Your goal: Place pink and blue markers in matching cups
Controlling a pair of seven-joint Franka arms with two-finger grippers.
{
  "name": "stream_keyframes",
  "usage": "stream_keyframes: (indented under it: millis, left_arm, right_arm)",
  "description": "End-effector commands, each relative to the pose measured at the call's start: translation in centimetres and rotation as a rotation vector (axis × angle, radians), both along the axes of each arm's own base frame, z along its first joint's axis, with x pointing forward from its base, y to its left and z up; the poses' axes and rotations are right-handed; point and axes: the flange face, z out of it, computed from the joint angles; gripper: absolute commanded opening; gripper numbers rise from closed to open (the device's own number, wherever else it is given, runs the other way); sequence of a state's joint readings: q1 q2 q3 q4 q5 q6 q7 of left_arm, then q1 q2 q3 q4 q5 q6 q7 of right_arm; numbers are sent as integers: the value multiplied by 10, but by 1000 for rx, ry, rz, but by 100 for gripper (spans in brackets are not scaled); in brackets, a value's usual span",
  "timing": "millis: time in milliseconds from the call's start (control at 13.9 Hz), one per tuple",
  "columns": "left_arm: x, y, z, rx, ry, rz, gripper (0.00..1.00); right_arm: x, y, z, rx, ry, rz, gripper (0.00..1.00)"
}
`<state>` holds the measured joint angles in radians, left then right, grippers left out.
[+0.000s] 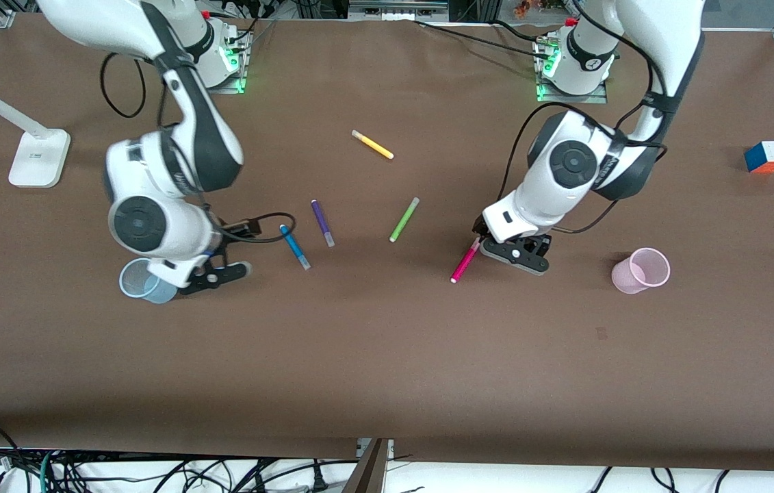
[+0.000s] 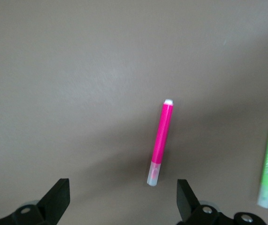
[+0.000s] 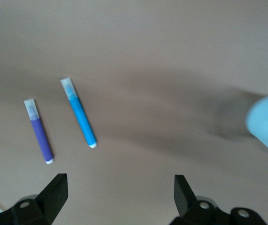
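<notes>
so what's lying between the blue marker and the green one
In the front view, only the purple marker lies between the blue marker and the green marker, close beside the blue one; the rest is bare table.
</notes>
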<state>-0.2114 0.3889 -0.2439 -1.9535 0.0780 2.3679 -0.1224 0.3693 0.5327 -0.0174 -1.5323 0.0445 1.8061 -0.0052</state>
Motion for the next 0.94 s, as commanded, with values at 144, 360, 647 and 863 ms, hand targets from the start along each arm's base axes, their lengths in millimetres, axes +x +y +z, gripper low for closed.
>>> stream_keyframes:
  millis: [144, 360, 647, 863]
  left_arm:
    - [-11, -19, -56, 37, 1, -13, 100]
    - [-15, -30, -80, 36, -1, -29, 100]
    - [-20, -33, -102, 62, -9, -12, 96]
    - [-22, -34, -106, 67, -4, -6, 58]
  right_arm:
    - [-5, 52, -58, 17, -34, 60, 100]
    - [-4, 65, -89, 34, -87, 72, 100]
    - [-8, 78, -123, 39, -114, 75, 100]
    - [-15, 77, -145, 50, -148, 76, 100]
